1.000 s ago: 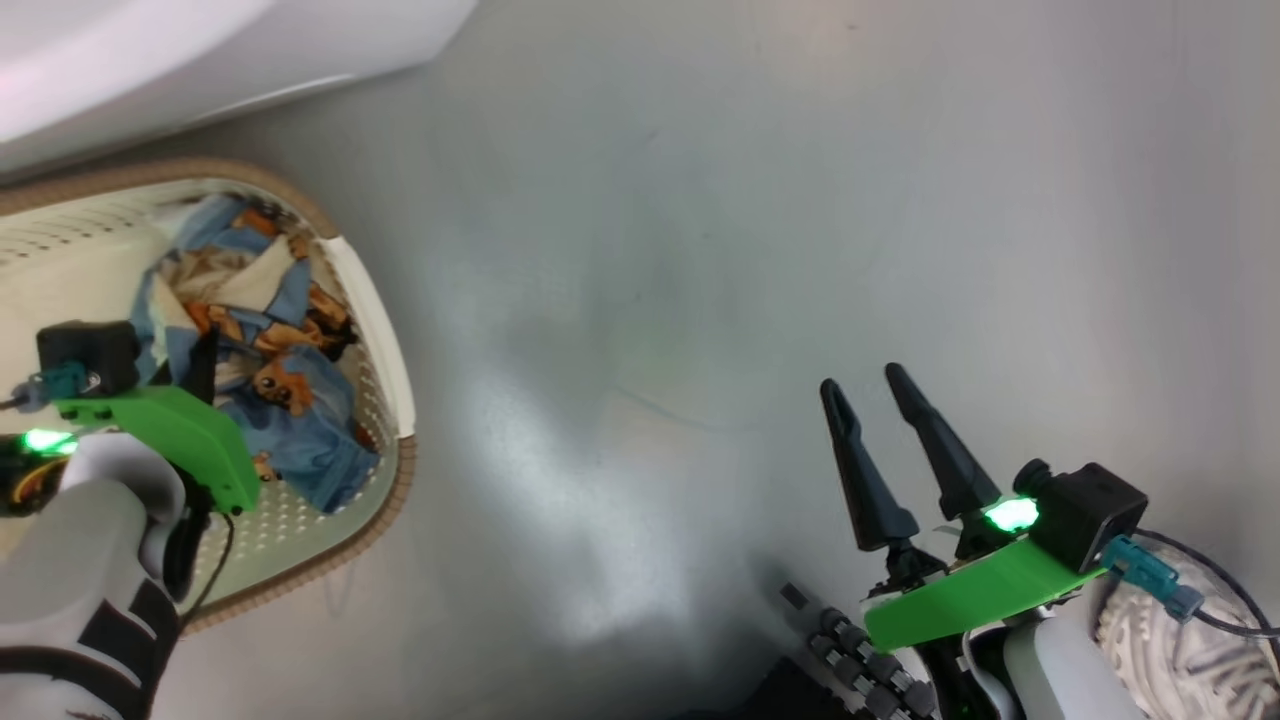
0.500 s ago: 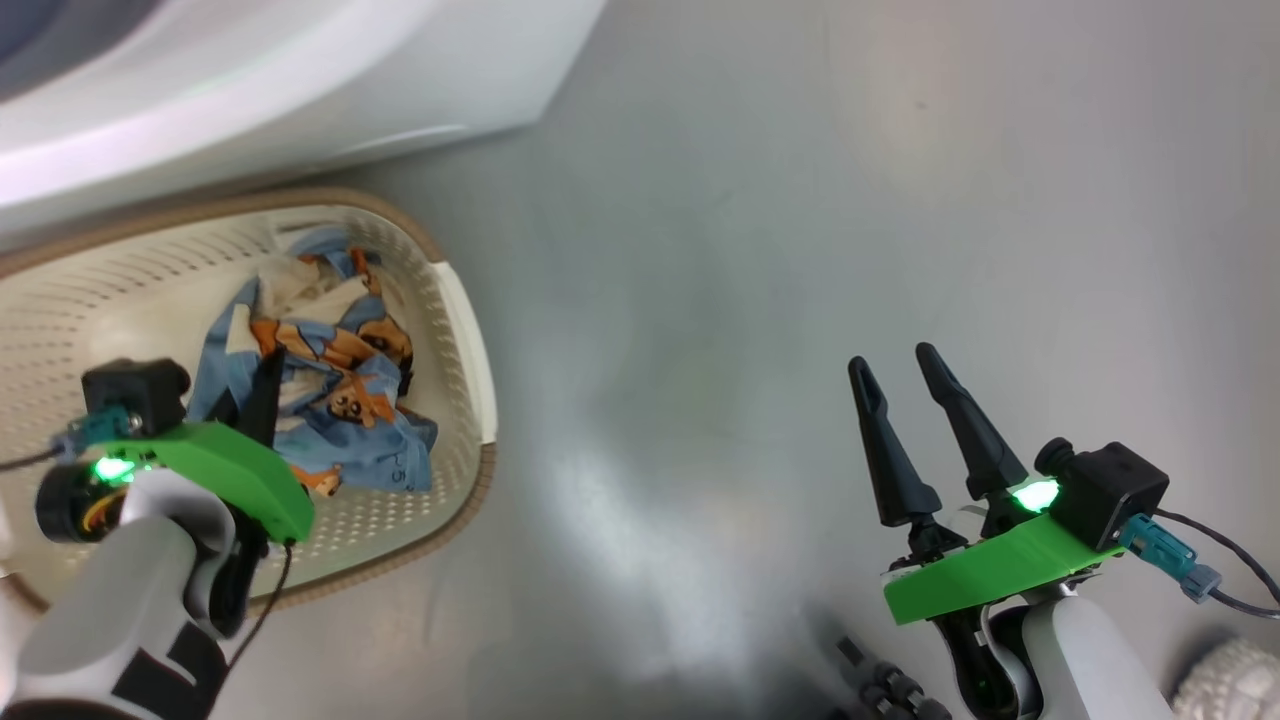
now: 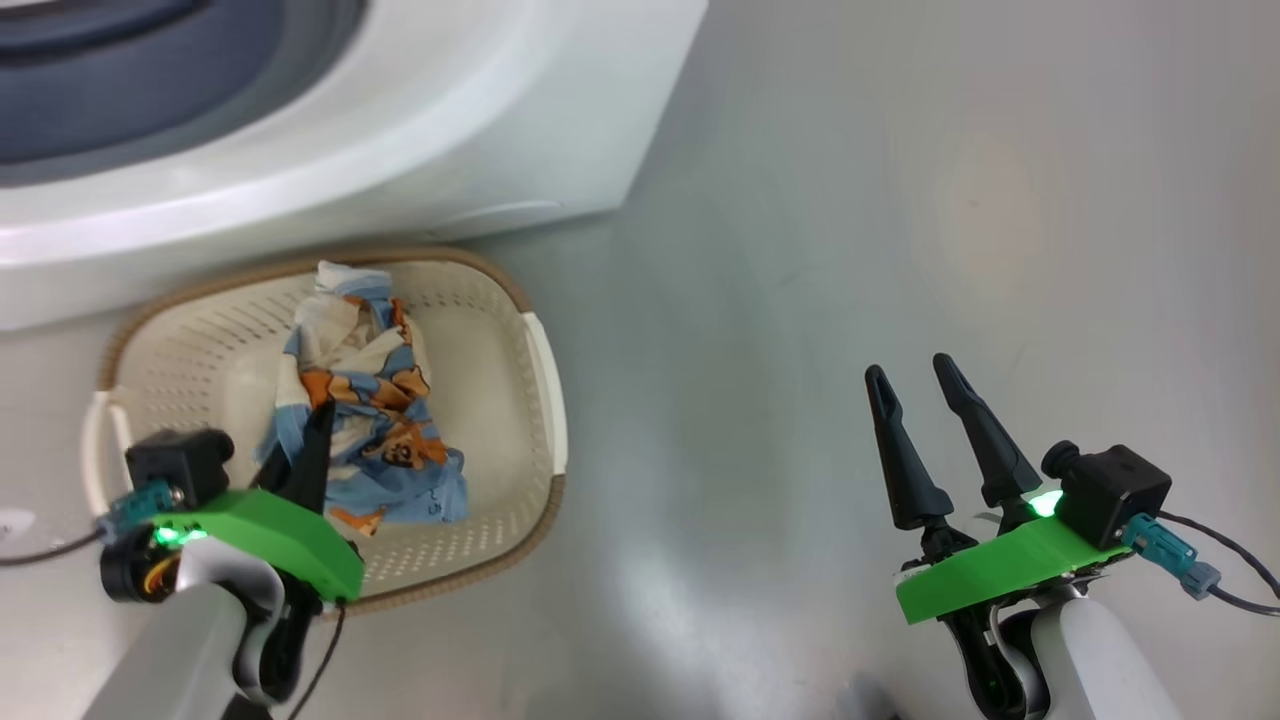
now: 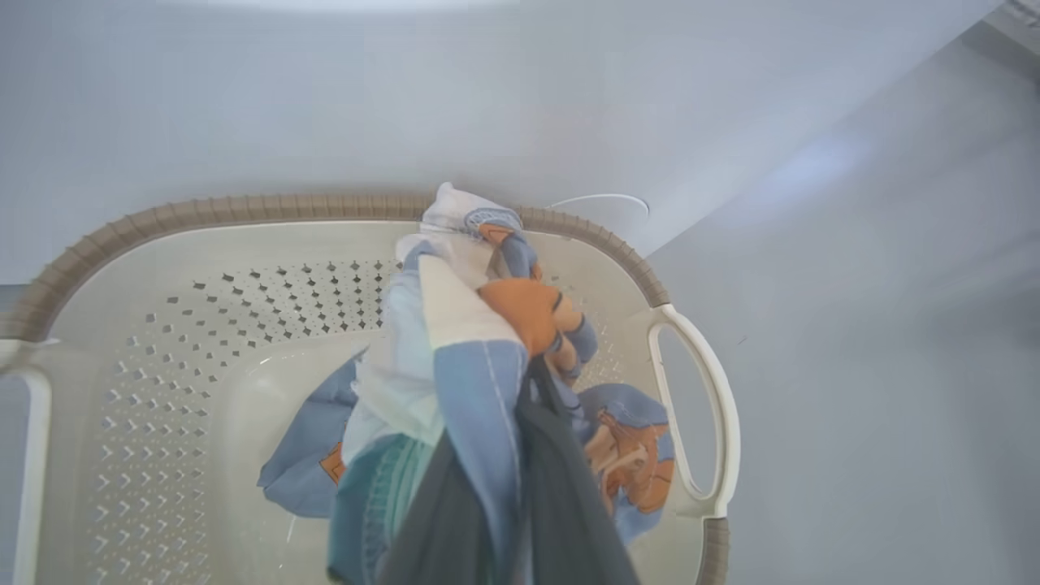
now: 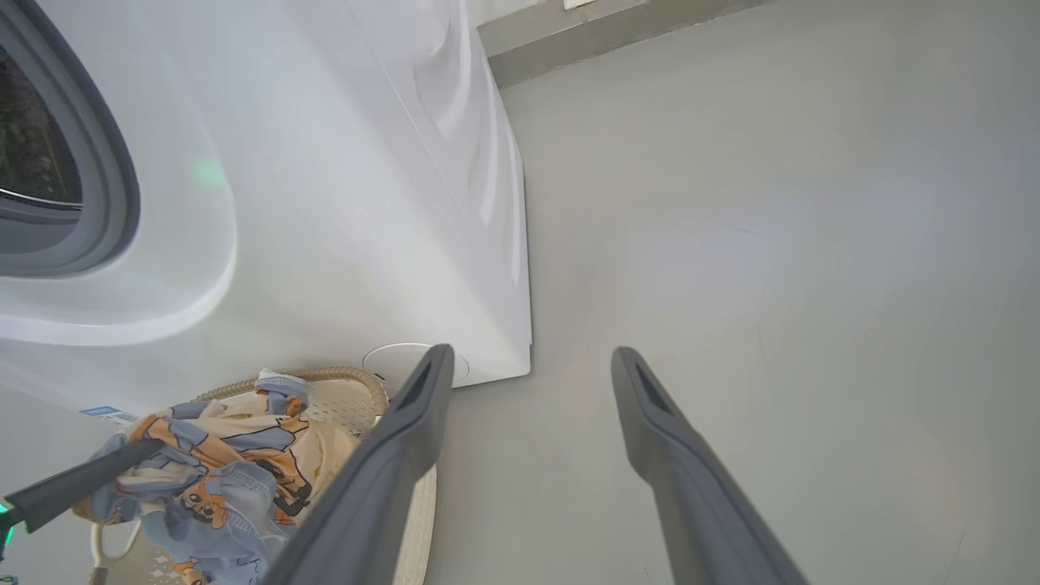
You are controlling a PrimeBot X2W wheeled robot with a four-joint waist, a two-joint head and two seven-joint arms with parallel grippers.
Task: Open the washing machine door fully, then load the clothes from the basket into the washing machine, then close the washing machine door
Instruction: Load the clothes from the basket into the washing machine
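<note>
Left tool (image 3: 322,415) clamped on blue cartoon-print clothes (image 3: 385,460) above cream perforated basket (image 3: 470,330), evidently for loading; right tool (image 3: 908,366), 3 o'clock, apart.

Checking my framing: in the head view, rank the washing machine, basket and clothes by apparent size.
1. washing machine, though cropped by the frame
2. basket
3. clothes, partly raised toward the camera, yet clearly smaller than the basket
</note>
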